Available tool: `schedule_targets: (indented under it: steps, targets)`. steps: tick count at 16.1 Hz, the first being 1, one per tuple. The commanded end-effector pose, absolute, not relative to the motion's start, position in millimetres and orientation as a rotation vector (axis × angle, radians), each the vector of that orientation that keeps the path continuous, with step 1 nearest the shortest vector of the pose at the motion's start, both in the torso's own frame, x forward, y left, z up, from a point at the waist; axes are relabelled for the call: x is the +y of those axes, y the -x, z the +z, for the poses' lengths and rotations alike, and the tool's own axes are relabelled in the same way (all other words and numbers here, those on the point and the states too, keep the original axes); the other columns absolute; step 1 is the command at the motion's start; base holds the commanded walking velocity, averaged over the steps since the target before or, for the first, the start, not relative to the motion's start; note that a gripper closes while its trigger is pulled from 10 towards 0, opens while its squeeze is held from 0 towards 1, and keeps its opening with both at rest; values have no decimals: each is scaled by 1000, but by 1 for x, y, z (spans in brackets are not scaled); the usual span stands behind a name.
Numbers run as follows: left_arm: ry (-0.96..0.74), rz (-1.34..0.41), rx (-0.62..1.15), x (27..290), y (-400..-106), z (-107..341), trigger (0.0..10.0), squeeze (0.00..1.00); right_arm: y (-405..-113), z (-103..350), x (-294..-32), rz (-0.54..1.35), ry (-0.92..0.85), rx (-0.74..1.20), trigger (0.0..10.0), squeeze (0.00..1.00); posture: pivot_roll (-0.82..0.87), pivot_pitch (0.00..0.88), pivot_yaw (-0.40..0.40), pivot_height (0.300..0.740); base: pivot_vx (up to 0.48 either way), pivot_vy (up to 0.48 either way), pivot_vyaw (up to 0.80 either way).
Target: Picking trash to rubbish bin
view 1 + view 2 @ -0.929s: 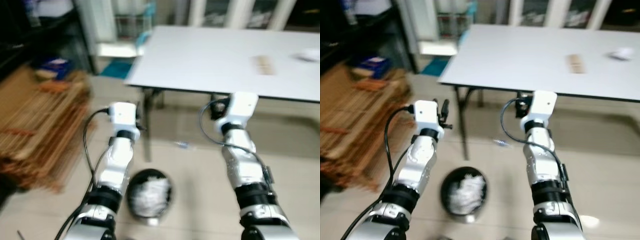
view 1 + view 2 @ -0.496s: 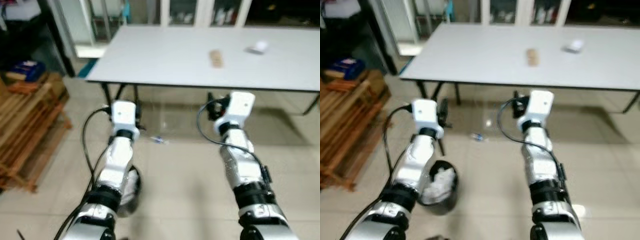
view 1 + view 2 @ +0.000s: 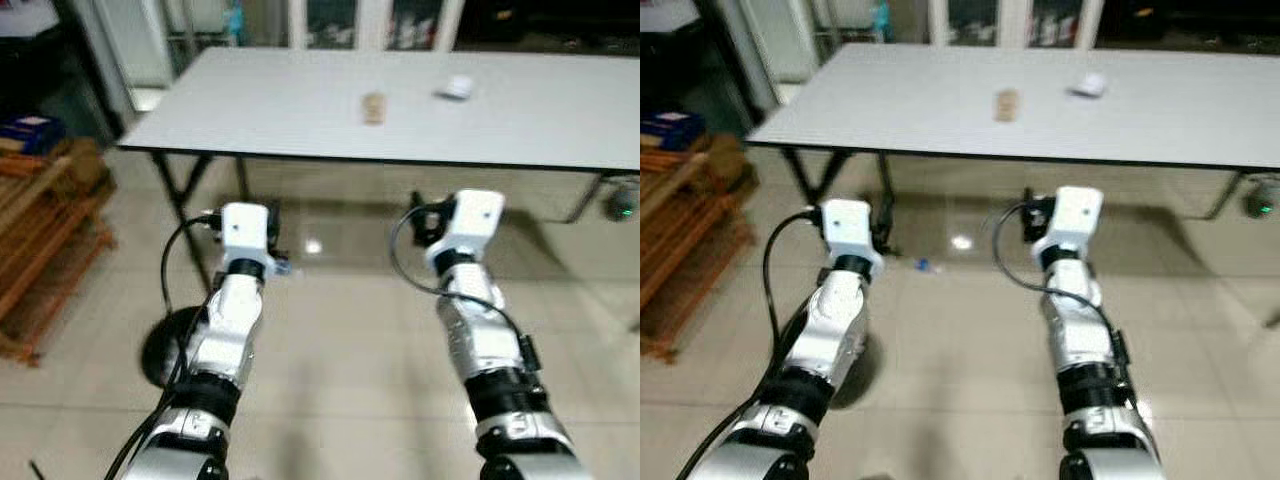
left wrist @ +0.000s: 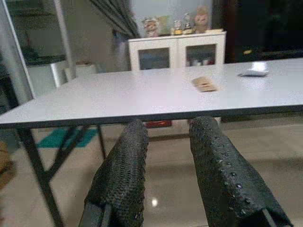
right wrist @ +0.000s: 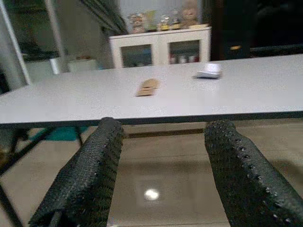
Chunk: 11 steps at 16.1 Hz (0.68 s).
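While both arms face a white table (image 3: 300,110), left gripper (image 4: 168,177) & right gripper (image 5: 163,175) are open w/ nothing held. Trash: brown scrap (image 3: 374,106), white wad (image 3: 456,88) on top; wrapper (image 3: 924,266) on floor. Bin (image 3: 165,345) sits low by left arm; risk: kicking it while walking.

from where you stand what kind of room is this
Probably a home dining or utility room: a long white folding table on a glossy tiled floor, a white glass-door cabinet behind, and wooden racks to the left.
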<state>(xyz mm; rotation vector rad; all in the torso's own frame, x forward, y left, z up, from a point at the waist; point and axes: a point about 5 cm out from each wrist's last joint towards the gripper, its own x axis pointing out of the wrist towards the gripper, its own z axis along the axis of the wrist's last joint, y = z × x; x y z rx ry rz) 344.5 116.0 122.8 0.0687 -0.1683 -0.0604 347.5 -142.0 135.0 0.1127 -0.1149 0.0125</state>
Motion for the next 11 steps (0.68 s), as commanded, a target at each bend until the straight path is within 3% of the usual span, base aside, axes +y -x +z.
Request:
schedule_targets:
  steps: [1, 11]
  targets:
    - [-82, -46, -168, 122, -346, 124, 10000, 0, -348, 138, -133, 37, -111, -121, 10000, 0, 19, 0, 49, 740, 0, 0, 0]
    - [-47, -59, -149, 120, -345, 123, 10000, 0, -347, 137, -130, 51, -105, -108, 10000, 0, 28, 3, 43, 740, 26, 0, 0]
